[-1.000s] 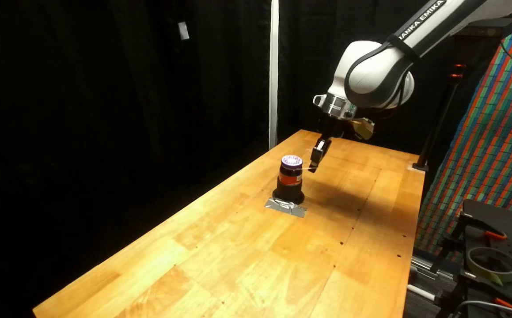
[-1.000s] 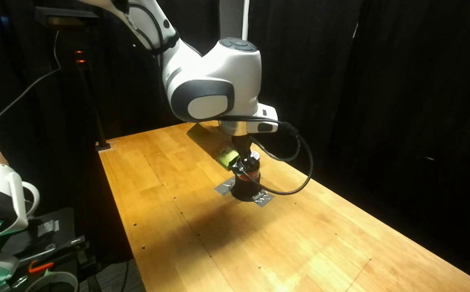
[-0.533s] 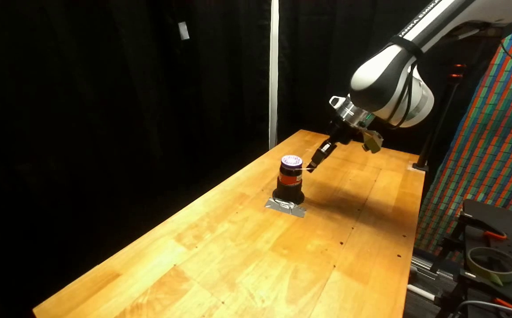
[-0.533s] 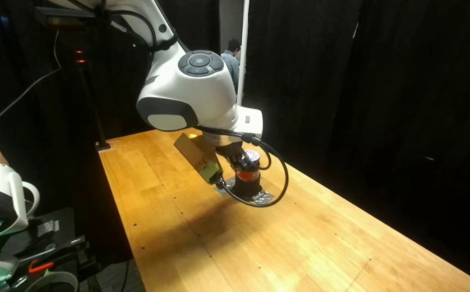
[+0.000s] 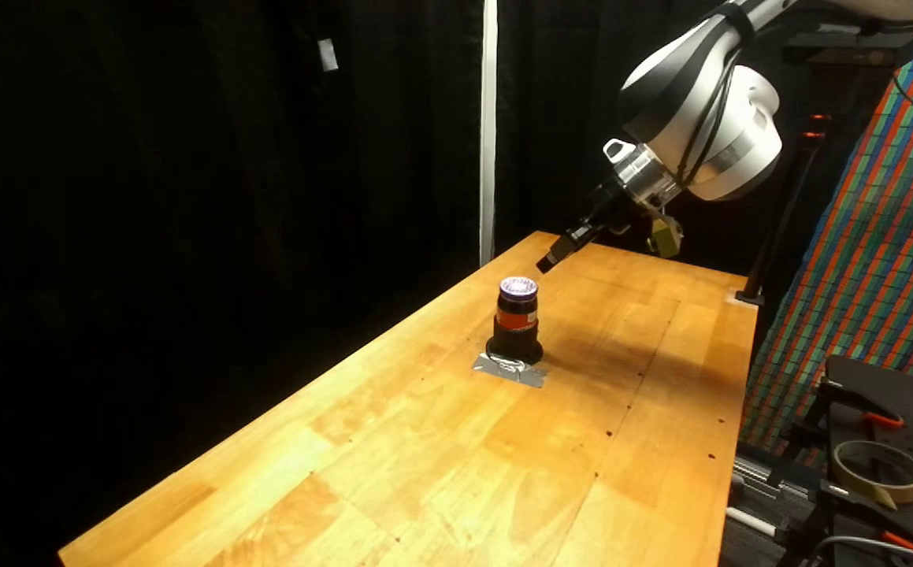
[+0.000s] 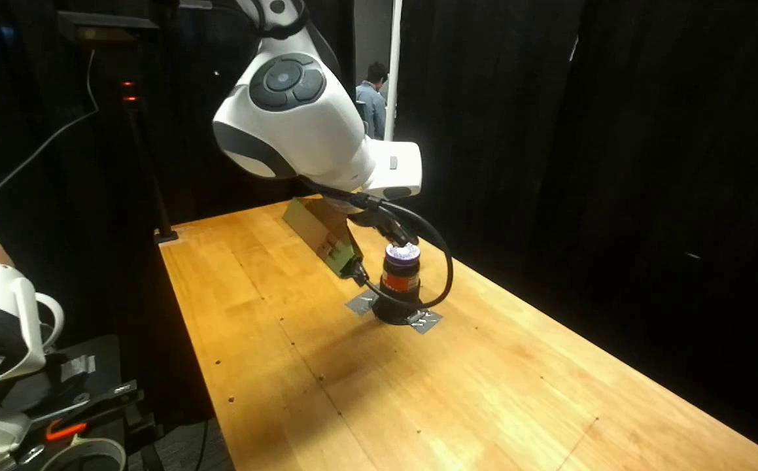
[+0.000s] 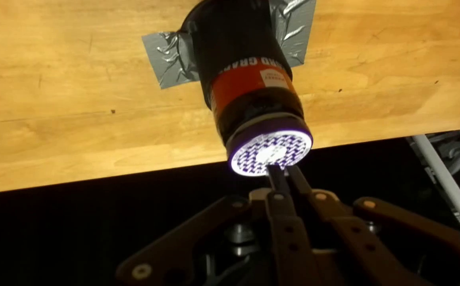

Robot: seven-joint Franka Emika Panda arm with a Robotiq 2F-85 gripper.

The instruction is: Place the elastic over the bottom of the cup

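Finding the cup [image 5: 517,320] upright near the middle of the frame in both exterior views, sitting in a dark stand [image 7: 233,31] and presenting a patterned end [image 7: 267,149] upward. Wearing, in the wrist view, a pale ring [image 7: 271,116] just below that end: probably the elastic, apparently seated already.

Binding the stand to the tabletop [image 7: 75,71] with grey tape [image 7: 172,59], probably for preventing sliding or tipping under a pull; leaving the upper end free, seemingly for passing the ring down from above.

Hovering near that end with the gripper [image 7: 284,169], at the lower middle of the wrist view. Slanting the arm [image 5: 740,126] down from the upper right in an exterior view, likely for clearing the rim. Showing jaws almost meeting, with nothing visible between; not revealing full closure or a slight parting. Seeing nothing stretched from gripper to cup, so judging the task nearly complete. Needing next, presumably, only a gentle withdrawal, without snagging the ring and rolling it loose.
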